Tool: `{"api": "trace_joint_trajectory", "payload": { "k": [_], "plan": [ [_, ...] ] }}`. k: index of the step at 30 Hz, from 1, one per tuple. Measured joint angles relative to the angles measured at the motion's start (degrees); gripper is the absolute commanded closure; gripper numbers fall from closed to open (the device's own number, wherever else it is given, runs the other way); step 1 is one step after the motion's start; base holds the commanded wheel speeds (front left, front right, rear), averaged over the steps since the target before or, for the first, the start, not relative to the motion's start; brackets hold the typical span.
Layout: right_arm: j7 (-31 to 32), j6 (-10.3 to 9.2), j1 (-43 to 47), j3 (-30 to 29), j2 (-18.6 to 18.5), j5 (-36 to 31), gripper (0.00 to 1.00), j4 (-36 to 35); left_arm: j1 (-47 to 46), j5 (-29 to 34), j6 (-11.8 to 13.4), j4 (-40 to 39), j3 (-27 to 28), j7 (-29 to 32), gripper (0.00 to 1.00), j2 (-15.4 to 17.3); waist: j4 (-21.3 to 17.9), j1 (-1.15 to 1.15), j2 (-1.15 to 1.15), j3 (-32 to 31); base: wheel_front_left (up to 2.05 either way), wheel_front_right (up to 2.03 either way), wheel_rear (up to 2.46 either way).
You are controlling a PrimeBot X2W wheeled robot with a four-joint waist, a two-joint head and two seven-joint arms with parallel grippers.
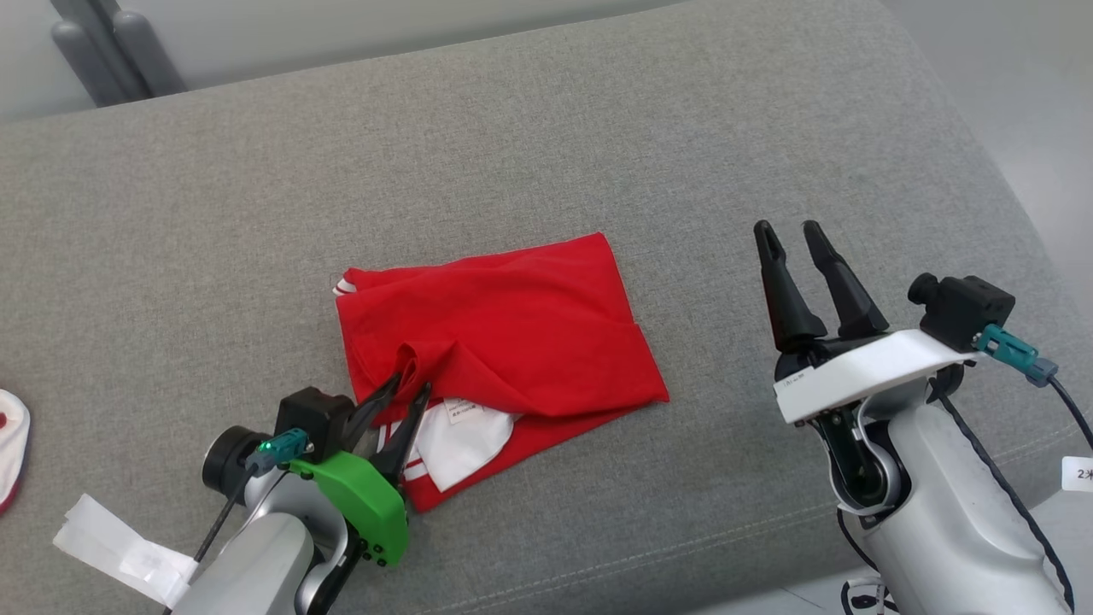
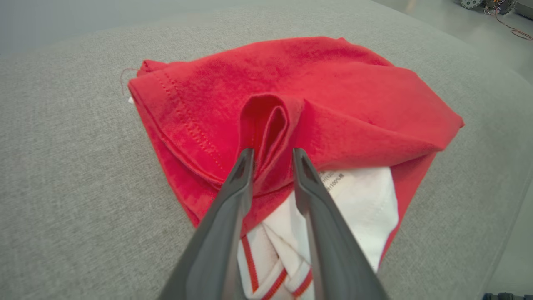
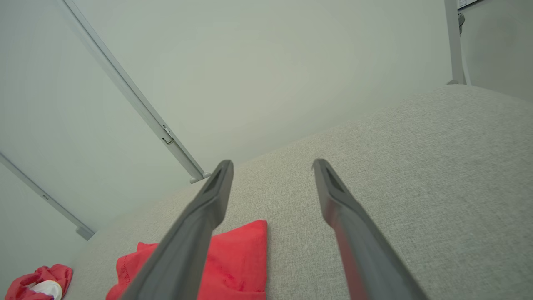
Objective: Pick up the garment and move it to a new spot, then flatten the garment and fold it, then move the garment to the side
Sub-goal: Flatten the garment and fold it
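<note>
Closing around a raised fold of the crumpled red-and-white fabric garment (image 1: pixel 512 316) on the grey fabric cushion (image 1: pixel 598 128), the left gripper (image 1: pixel 411 384) shows in the head view; the right gripper (image 1: pixel 787 229) hovers well apart, fingers spread. Left wrist: fold loosely between still-open fingertips (image 2: pixel 245 166). Right wrist: garment low behind one spread finger.

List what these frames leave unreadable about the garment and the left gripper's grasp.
Left wrist view: nothing unreadable about the left gripper's grasp; the raised fold of the garment stands between the still-open fingertips.
Left wrist view: the print on the label is too small to read.
Head view: the red-and-white item is cut off by the left edge.
</note>
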Motion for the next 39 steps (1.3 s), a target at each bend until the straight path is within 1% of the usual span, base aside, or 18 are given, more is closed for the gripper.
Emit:
{"api": "trace_joint_trajectory", "payload": {
  "k": [3,4,6,9,10,12,15,20,25,27,29,30,31,33,34,35,36,39],
  "plan": [
    [0.0,0.0,0.13,-0.12,0.03,-0.01,0.0,0.0,-0.01,-0.32,0.0,0.51,-0.2,-0.01,0.59,0.0,0.03,0.0,0.0,-0.04,0.0,0.0,0.0],
    [0.0,0.0,0.15,-0.14,0.03,-0.01,0.0,0.0,-0.02,-0.33,0.0,0.59,-0.2,-0.01,0.64,0.0,0.05,0.0,0.0,-0.05,0.0,0.0,0.0],
    [0.0,0.19,0.15,-0.2,0.05,-0.08,0.0,0.0,-0.08,-0.33,0.0,0.73,-0.19,-0.02,0.69,0.0,0.13,0.0,0.0,-0.08,0.0,0.0,0.0],
    [0.0,0.45,0.16,-0.26,0.1,-0.19,0.0,0.01,-0.24,-0.48,0.0,0.89,-0.19,-0.02,0.95,0.01,0.28,0.0,0.0,-0.16,0.0,0.0,0.0],
    [0.0,0.45,0.16,-0.27,0.13,-0.22,0.0,0.02,-0.31,-0.48,0.0,0.93,-0.19,-0.02,1.0,0.01,0.34,0.0,0.0,-0.2,0.0,0.0,0.0],
    [0.0,0.47,0.17,-0.33,0.22,-0.24,0.0,0.07,-0.32,-0.64,0.0,1.03,-0.22,-0.19,1.0,0.01,0.46,0.0,0.0,-0.3,0.0,0.0,0.0],
    [0.0,0.47,0.31,-0.76,0.29,-0.25,0.0,0.12,-0.34,-2.53,0.0,0.98,-0.62,-0.19,1.0,-0.15,0.78,0.0,0.0,-0.59,0.0,0.0,0.0],
    [0.0,0.49,0.55,-0.64,0.34,-0.42,0.0,0.4,-0.33,-3.86,0.0,-0.71,-0.96,-0.21,1.0,-0.05,1.3,0.0,0.0,-1.08,0.0,0.0,0.0],
    [0.0,0.51,1.21,-1.13,0.31,-0.43,0.0,0.46,-0.27,-2.75,0.0,-3.11,-4.64,-0.52,1.0,1.29,1.84,0.0,0.0,-1.33,0.0,0.0,0.0],
    [0.0,0.51,1.48,-1.65,0.07,-0.43,0.0,0.53,-0.26,-1.94,-0.03,-3.41,-6.23,-0.52,0.94,1.69,2.25,0.0,0.0,-1.41,0.0,0.0,0.0],
    [0.0,0.55,1.51,-1.7,-0.04,-0.44,0.0,0.6,-0.15,-1.43,-0.27,-3.08,-6.89,-0.52,0.84,2.64,2.73,0.0,0.0,-1.46,0.0,0.0,0.0],
    [0.0,0.64,1.51,-1.68,0.0,-0.49,0.0,0.62,-0.08,-1.33,-0.27,-2.86,-6.99,-0.52,0.7,3.3,2.94,0.0,0.0,-1.48,0.0,0.0,0.0],
    [0.0,0.66,1.51,-1.66,0.0,-0.52,0.0,0.62,-0.02,-1.33,-0.34,-2.65,-6.98,-0.52,0.64,4.0,3.16,0.0,0.0,-1.49,0.0,0.0,0.0],
    [0.0,0.66,1.5,-1.66,-0.01,-0.56,0.0,0.6,-0.02,-1.01,-0.35,-2.09,-6.78,-0.52,0.6,4.88,3.52,0.0,0.0,-1.46,0.0,0.0,0.0],
    [0.0,0.67,1.49,-1.49,-0.01,-0.67,0.0,0.64,0.0,-0.47,-0.36,-1.78,-6.48,-0.52,0.46,5.27,3.66,0.0,0.0,-1.43,0.0,0.0,0.0],
    [0.0,0.67,1.49,-1.35,0.02,-0.77,0.0,0.66,0.01,0.42,-0.37,-1.52,-6.34,-0.52,0.07,5.76,3.75,0.0,0.0,-1.4,0.0,0.0,0.0],
    [0.0,0.82,1.49,-1.25,0.03,-0.85,0.0,0.68,0.01,0.93,-0.37,-1.25,-6.31,-0.53,0.0,6.2,3.82,0.0,0.0,-1.38,0.0,0.0,0.0],
    [0.0,0.98,1.49,-1.22,0.0,-0.89,0.0,0.71,0.12,1.12,-0.38,-1.19,-6.41,-0.53,0.0,6.73,3.96,0.0,0.0,-1.29,0.0,0.0,0.0]
  ]
}}
